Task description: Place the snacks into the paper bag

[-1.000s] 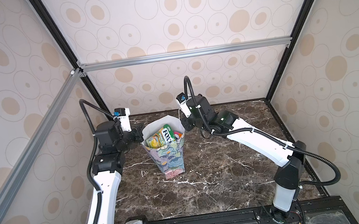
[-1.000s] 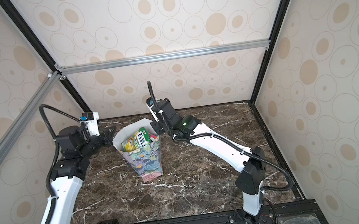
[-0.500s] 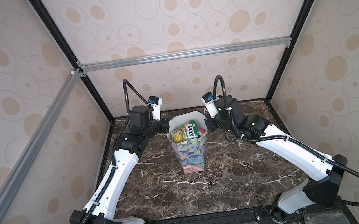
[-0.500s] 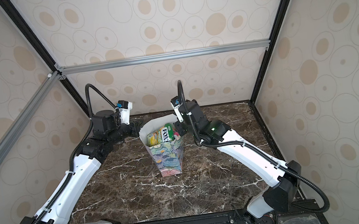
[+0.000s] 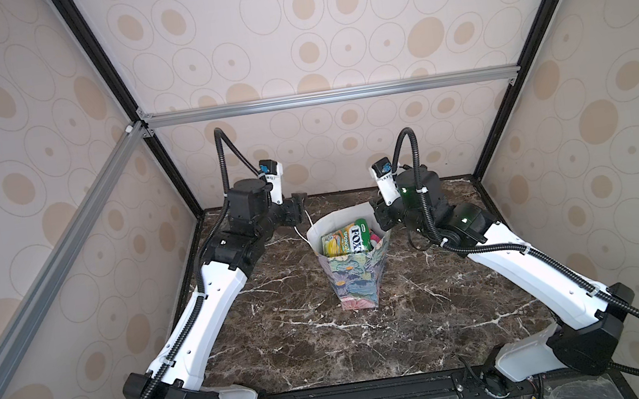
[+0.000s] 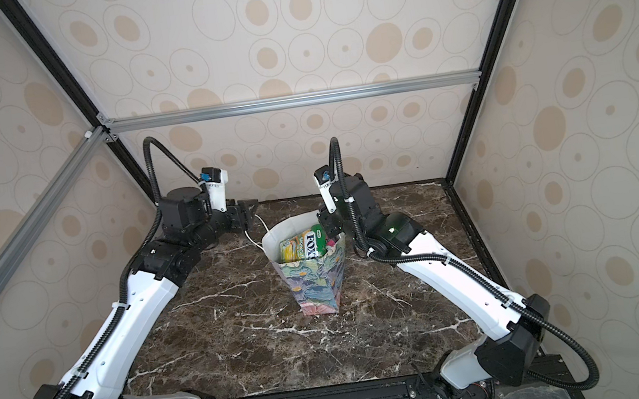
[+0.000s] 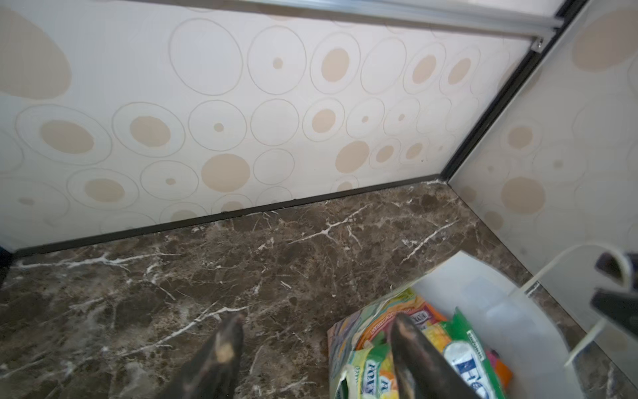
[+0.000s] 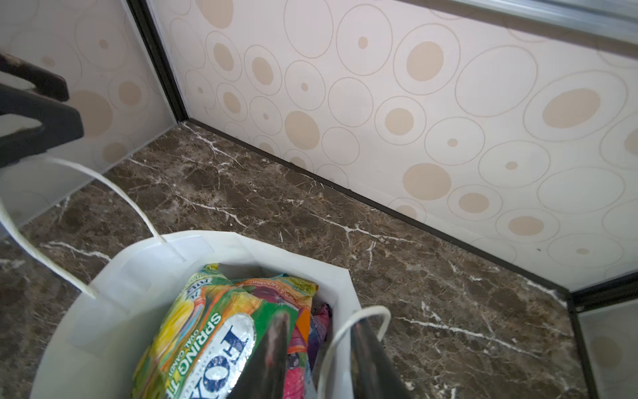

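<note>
**Item:** paper bag [image 5: 356, 283], floral print outside, white inside.

**Position:** stood upright on the marble table [image 5: 430, 320], about mid-width and toward the far side, between the two arms. A second earlier it was held further left. It has since been brought to the middle and set down.

**Contents:** snacks [image 5: 350, 236], packed on end in the bag's mouth. A yellow-green packet [image 8: 207, 331] marked "FOX'S" lies uppermost, with orange, pink and purple packets behind it. No packet is seen on the table in either top view.

**Left gripper** [image 5: 298, 207]: just left of the bag's rim and slightly beyond it. Its fingers [image 7: 224, 345] are spread wide, with nothing between them. The left cord handle [image 8: 114, 193] rises to just under it; contact cannot be told.

**Right gripper** [image 8: 321, 319]: over the bag's right rim, jaws parted, nothing pinched. The right cord handle [image 8: 345, 328] is looped loosely round one finger.

**Change noted:** both grips, closed a moment ago, have been released.

**Assessment:** packing is judged finished, with only withdrawal of the arms left. The right handle could be snagged and the bag tipped if that finger is drawn away carelessly.
</note>
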